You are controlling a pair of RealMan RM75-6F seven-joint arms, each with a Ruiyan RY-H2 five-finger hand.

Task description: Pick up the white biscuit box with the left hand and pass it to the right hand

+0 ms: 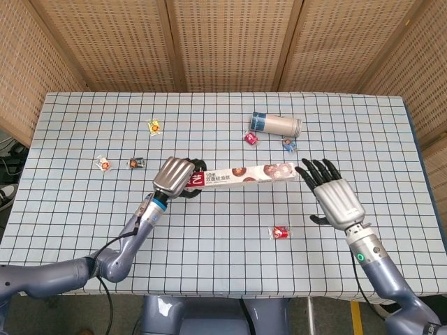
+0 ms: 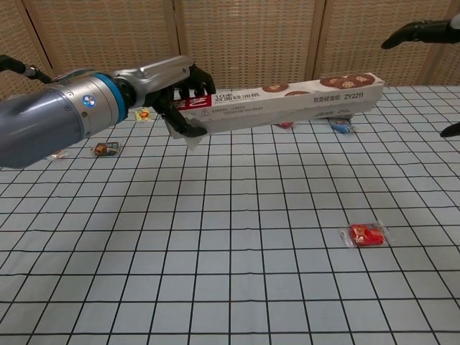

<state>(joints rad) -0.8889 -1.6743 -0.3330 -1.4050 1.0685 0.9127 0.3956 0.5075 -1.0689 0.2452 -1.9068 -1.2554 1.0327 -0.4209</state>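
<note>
Left hand (image 1: 176, 177) fingers are wrapped round one end of the white biscuit box (image 1: 246, 174), which is held level above the table (image 1: 209, 230), its far end pointed at the right hand (image 1: 335, 199). That hand is held empty with fingers spread wide, just beside the box's free end. The lift appears done and the handover is in hand. Next, the free end would need to be brought into the right palm and gripped before the left fingers are released.

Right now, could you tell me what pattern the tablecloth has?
The tablecloth is white with a dark grid; head view shows it best.
</note>
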